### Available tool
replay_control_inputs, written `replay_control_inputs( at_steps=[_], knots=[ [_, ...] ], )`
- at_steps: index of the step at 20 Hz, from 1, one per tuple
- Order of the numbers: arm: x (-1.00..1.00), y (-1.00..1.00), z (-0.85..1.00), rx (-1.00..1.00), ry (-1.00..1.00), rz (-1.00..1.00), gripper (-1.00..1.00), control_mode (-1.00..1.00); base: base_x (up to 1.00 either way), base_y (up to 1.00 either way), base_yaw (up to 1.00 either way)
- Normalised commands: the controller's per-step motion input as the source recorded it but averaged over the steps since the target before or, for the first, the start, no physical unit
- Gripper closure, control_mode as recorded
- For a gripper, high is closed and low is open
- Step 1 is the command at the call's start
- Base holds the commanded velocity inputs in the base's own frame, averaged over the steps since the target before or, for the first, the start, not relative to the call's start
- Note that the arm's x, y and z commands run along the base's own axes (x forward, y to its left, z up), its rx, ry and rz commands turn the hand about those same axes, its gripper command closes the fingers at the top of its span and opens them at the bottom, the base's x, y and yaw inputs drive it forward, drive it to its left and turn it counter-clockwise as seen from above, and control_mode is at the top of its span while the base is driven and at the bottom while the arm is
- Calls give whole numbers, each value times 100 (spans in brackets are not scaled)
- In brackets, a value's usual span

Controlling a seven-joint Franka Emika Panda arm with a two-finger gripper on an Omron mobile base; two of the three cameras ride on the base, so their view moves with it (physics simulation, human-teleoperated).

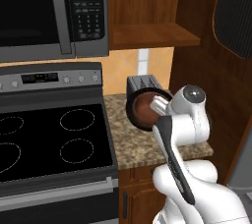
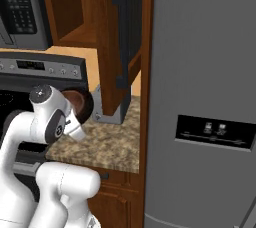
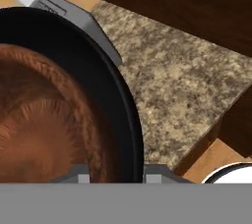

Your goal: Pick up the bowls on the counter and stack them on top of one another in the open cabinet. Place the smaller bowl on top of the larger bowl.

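**Bowls already nested and lifted off the counter, gripper on the rim**

The smaller bowl (image 3: 44, 120), reddish-brown and wood-grained, sits inside the larger bowl (image 3: 110, 95), wide and matte black. The pair is held tilted in the air above the speckled granite counter (image 1: 133, 144), toward its back edge and just in front of the grey toaster (image 1: 140, 83), close to the stovetop (image 1: 54, 139) side of the slab. The gripper (image 3: 115, 174) holds the near side of the bowls. In the hand view the two finger tips sit low at the frame's bottom, and the black rim runs down between them, with the brown bowl's wall just inside. The jaws stand narrow, apparently pinched across the rim; whether they take the black wall alone or both walls together I cannot tell.

Judging by look, both bowls are rigid and hold their shape. The wooden one should be light; the black one likely heavier, with a smooth matte skin that may slip in a thin pinch. A rim grip hangs the load off to one side, so the bowls tilt and the loose inner bowl may shift. A deep bite across the rim, kept level, seems best.

The open cabinet (image 1: 152, 34) shelf lies above, beside the microwave (image 1: 54, 12).
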Motion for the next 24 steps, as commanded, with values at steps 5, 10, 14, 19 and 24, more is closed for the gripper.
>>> replay_control_inputs(
  at_steps=[5,10,14,19,24],
  knots=[
    [-22,-1,100,9,-26,-16,100,-100,0,0,0],
    [-4,-5,100,9,-19,-14,100,-100,0,0,0],
    [0,-19,100,11,-11,-8,100,-100,0,0,0],
    [68,-11,100,7,-3,-6,100,-100,0,0,0],
    [95,0,69,0,-7,-1,100,-100,0,0,0]
  ],
)
